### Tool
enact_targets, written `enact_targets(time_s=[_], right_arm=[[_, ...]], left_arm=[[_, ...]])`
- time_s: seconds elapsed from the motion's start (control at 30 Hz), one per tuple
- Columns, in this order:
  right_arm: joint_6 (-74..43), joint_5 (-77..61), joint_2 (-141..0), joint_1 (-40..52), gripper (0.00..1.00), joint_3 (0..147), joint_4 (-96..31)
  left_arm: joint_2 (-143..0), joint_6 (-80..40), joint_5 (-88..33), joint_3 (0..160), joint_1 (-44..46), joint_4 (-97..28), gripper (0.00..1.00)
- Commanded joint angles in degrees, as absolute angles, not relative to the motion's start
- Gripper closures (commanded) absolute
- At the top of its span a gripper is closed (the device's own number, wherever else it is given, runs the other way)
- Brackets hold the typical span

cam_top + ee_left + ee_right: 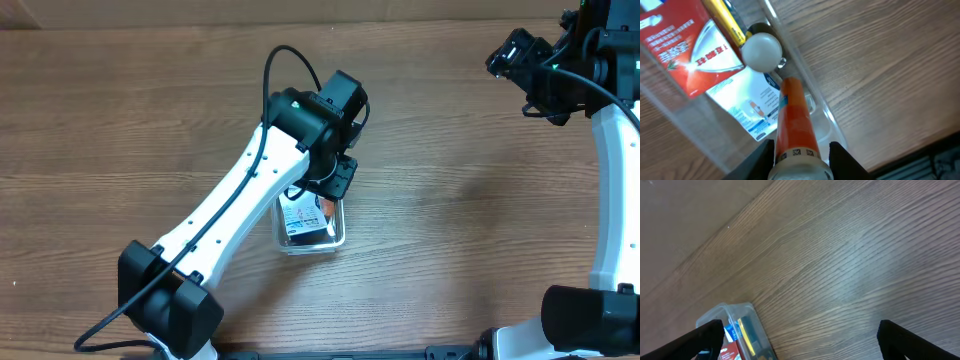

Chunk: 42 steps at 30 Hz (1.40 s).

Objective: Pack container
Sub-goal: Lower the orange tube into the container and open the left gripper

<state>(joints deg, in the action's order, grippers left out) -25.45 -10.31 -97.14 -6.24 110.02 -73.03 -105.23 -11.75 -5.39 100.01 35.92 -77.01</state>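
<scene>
Orange tube [796, 125]: closest to the left wrist camera, standing steeply with its far end down inside the bin, just beside a white round cap [761, 51].
Left gripper [801, 159]: clenched on the orange tube, one dark finger [842, 161] on each side of its wide end; from overhead it hangs right over the bin's middle.
Container [338, 238]: clear plastic, long and narrow, lying near the middle of the worktop, a little toward the near edge, its length running from far edge to near edge; its see-through wall [827, 117] passes beside the tube.
Contents: a red-and-white packet [685, 50] with printed text, a yellow stick [727, 22] next to it, and a white leaflet [747, 107] with blue print lying under the tube.
Right gripper [807, 341]: released, its fingers spread wide with only bare wood between them; overhead it sits up by the far right corner [525, 65], well apart from the bin.
Right wrist view: one rounded corner of the container [722, 314] shows at the lower left.
Table [470, 200]: brown wood grain.
</scene>
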Motion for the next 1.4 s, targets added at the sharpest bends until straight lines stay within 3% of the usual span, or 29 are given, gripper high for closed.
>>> enact_targets(time_s=[0.0,0.27,0.43,0.67,1.13,1.37], right_arm=[[-25.1,-10.6,-96.6,-6.1,0.00,110.2,-72.8],[-25.1,-10.6,-96.6,-6.1,0.00,110.2,-72.8],[-25.1,-10.6,-96.6,-6.1,0.00,110.2,-72.8],[-25.1,-10.6,-96.6,-6.1,0.00,110.2,-72.8],[-25.1,-10.6,-96.6,-6.1,0.00,110.2,-72.8],[-25.1,-10.6,-96.6,-6.1,0.00,110.2,-72.8]], left_arm=[[-104.7,-12.4,-6.0,95.9,36.0,-73.6,0.64],[-104.7,-12.2,-6.0,93.1,36.0,-69.6,0.59],[-104.7,-12.3,-7.2,93.1,36.0,-69.8,0.69],[-104.7,-12.2,-7.4,93.3,36.0,-69.6,0.74],[-104.7,-9.6,-4.1,93.0,36.0,-67.5,0.60],[-104.7,-9.2,-4.2,93.0,36.0,-67.3,0.46]])
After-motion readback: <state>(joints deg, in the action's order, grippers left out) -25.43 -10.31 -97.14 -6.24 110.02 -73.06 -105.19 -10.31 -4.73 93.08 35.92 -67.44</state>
